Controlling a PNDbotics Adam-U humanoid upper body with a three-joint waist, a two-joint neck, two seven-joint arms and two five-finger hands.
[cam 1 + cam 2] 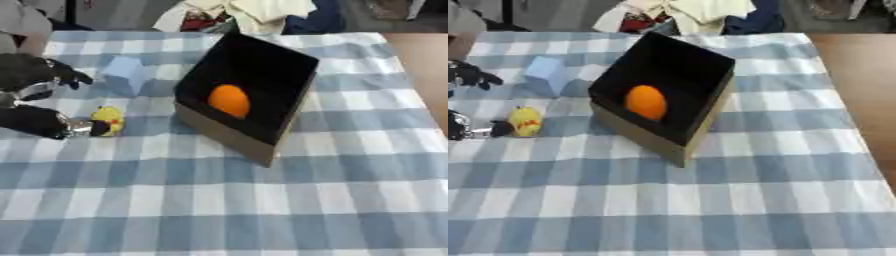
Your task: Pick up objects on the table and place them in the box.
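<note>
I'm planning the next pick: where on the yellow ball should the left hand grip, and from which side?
Probably the yellow ball is best pinched across its rounded body, coming from its left, where the left hand already is. The box stands close on its right; the light blue block sits behind it.

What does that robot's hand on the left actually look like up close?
The left hand is mostly black, with chunky dark fingers like a padded glove. Silver metal shows at its joints, and one finger has a silver band before a black tip. The right hand isn't visible.
</note>
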